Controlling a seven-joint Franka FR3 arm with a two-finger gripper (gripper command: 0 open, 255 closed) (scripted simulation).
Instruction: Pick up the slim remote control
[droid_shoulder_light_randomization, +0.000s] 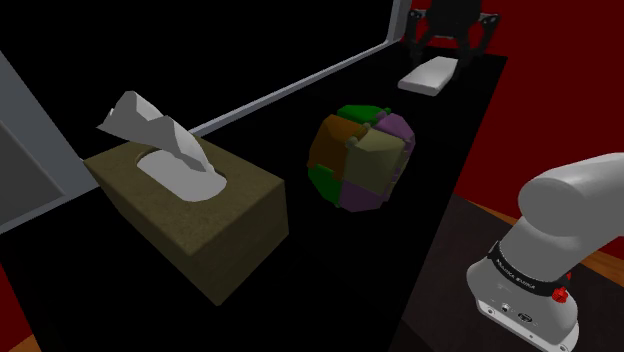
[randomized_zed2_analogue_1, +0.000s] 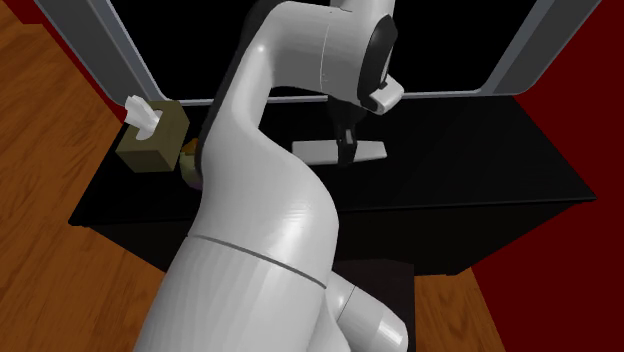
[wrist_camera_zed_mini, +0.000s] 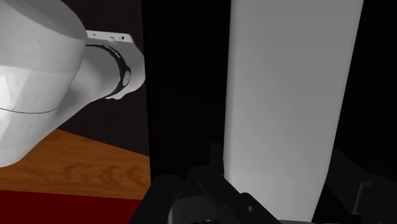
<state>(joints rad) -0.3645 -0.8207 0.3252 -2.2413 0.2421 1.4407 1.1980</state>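
Arm (randomized_zed2_analogue_1: 265, 210) nearest, looming across the second exterior view. Beyond it, white remote (randomized_zed2_analogue_1: 340, 150) flat on black surface (randomized_zed2_analogue_1: 480, 170), at 3 o'clock from tissue box (randomized_zed2_analogue_1: 155, 135); in the shoulder view, at 1 o'clock from ball (droid_shoulder_light_randomization: 360, 160). Judged mid-grasp: jaws low over remote, not yet closed. To do well: keep centred across the narrow width, sink low enough to catch the thin sides, close gently, lift straight up. Jaws spread wide, flanking remote along both long sides, gripping nothing; contact with its edges impossible to tell.
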